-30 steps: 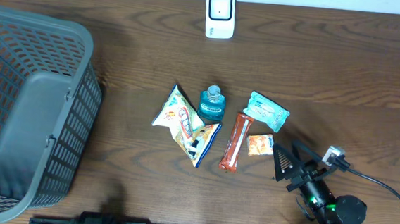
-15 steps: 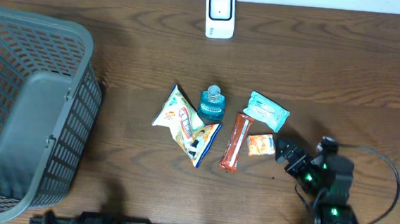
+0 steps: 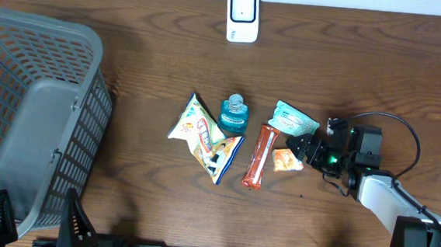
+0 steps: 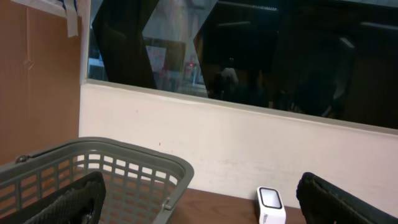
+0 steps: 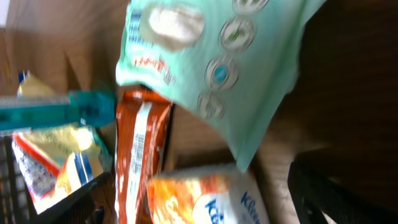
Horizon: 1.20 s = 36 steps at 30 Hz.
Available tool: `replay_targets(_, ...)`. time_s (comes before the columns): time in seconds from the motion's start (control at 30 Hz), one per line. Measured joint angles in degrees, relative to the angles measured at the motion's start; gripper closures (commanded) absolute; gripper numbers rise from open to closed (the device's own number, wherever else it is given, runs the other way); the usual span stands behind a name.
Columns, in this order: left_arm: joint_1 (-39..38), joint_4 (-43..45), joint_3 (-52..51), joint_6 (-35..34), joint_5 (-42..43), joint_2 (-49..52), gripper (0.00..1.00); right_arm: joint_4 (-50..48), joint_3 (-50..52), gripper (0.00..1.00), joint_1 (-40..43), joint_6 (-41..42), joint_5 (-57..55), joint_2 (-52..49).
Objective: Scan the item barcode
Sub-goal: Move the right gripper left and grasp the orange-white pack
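Wooden bench [image 3: 364, 71] is carrying everything, with the grey basket [image 3: 93, 52] sitting empty at its left edge, untouched. What is changing is my right arm [image 3: 379, 193]: a second ago it was folded low by the front edge towards the right corner, and now it is reaching in from the right edge, so the right gripper [image 3: 306, 149] is arriving at the cluster in the middle of the bench. I am reading that as the approach ending and the pick beginning; nothing is being scanned yet.

The arm is lying low and pointing left, elbow out towards the right front corner. Its fingers are standing apart with both dark fingers [image 5: 329, 193] showing at the lower corners of the wrist view, and they are gripping nothing.

The cluster is lying as before: the snack bag [image 3: 200, 130] furthest left, the mint packet [image 3: 294, 121] just behind the fingers, the red-brown bar [image 3: 257, 157] beside it, the teal bottle [image 3: 235, 117], then the small orange pack [image 3: 284, 161] just in front of them. I cannot tell which packet is being targeted. The scanner [image 3: 242, 16] is waiting at the back edge, well apart.

My left gripper [image 4: 199, 196] is hanging wide open and empty at the front left corner
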State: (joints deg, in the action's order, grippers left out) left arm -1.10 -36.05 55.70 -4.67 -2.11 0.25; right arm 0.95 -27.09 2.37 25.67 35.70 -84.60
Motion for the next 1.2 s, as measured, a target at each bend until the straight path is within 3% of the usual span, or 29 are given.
replay_targets(0.57, -0.02, 0.04, 0.0, 0.02, 0.0, 0.0, 0.02, 6.82, -0.26, 0.37, 0.0, -6.16, -1.03, 0.68)
replay_targets(0.87, -0.02, 0.04, 0.0, 0.02, -0.02, 0.0, 0.02, 6.69, -0.26, 0.37, -2.84, -6.93, -2.97, 0.66)
replay_targets(0.93, -0.02, 0.07, 0.0, 0.02, 0.0, 0.0, 0.02, 5.57, -0.46, 0.44, -4.85, -6.86, -3.5, -0.22)
replay_targets(1.03, -0.02, 0.15, 0.0, 0.02, -0.02, 0.0, 0.02, 5.07, -1.03, 0.67, -6.99, -6.56, -4.74, -1.86)
replay_targets(1.2, -0.02, 0.76, 0.0, 0.02, 0.0, 0.0, 0.02, 4.11, -1.95, 0.99, -7.78, -4.81, -4.24, -5.27)
